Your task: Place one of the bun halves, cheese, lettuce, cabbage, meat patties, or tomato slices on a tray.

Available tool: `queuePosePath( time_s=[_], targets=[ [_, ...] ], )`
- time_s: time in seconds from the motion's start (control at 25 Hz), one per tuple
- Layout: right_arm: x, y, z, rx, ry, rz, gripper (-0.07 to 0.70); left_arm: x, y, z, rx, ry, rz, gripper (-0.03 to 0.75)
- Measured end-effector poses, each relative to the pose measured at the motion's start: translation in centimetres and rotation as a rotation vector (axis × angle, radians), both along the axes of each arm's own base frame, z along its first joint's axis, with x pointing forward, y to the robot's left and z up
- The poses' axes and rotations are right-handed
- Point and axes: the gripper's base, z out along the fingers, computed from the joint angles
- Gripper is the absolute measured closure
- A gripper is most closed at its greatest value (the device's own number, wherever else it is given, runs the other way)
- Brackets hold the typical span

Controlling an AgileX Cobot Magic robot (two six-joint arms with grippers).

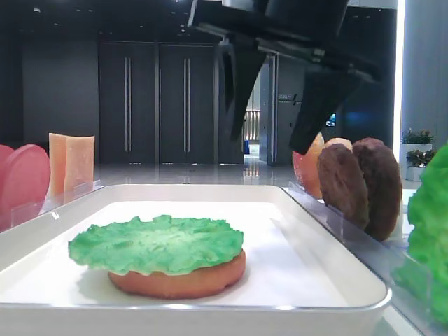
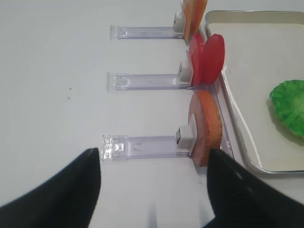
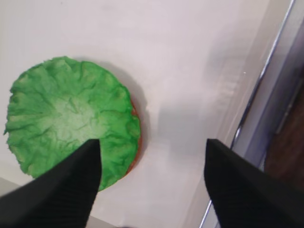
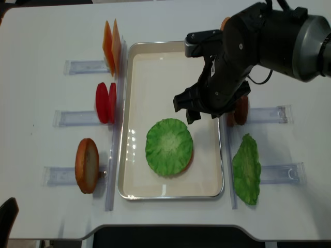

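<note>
Lettuce (image 4: 169, 146) lies flat atop bun half (image 1: 178, 278)

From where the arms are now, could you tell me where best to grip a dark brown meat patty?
Probably pinch the rough dark brown meat patty across its flat faces at the top edge, descending from above: it stands on edge in the clear rack, bottom seated, a second patty close beside it.

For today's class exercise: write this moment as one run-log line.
right gripper: open, empty, above tray | lettuce: on bun in tray | left gripper: open, off tray
</note>
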Motion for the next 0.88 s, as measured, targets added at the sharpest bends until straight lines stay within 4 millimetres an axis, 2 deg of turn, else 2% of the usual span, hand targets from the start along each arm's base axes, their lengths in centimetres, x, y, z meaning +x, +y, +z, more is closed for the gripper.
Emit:
queuePosePath(
  time_s=[0.16,0.44,0.68,0.88],
  targets=[
    [0.1,-0.2,2.3,-0.014,-0.026,0.014,0.184,0.0,0.0,0.0,0.0,0.0,0.0,0.181],
    [0.7,-1.7,4.2,-0.091,-0.001,0.011,0.184,0.0,0.0,0.0,0.0,0.0,0.0,0.181],
    [2.3,-5.4,4.9,-0.135,0.045,-0.071,0.184,0.0,0.0,0.0,0.0,0.0,0.0,0.181],
    [3.2,-9.5,6.7,-0.137,0.006,-0.167,0.184,0.0,0.0,0.0,0.012,0.0,-0.007,0.181]
  ],
)
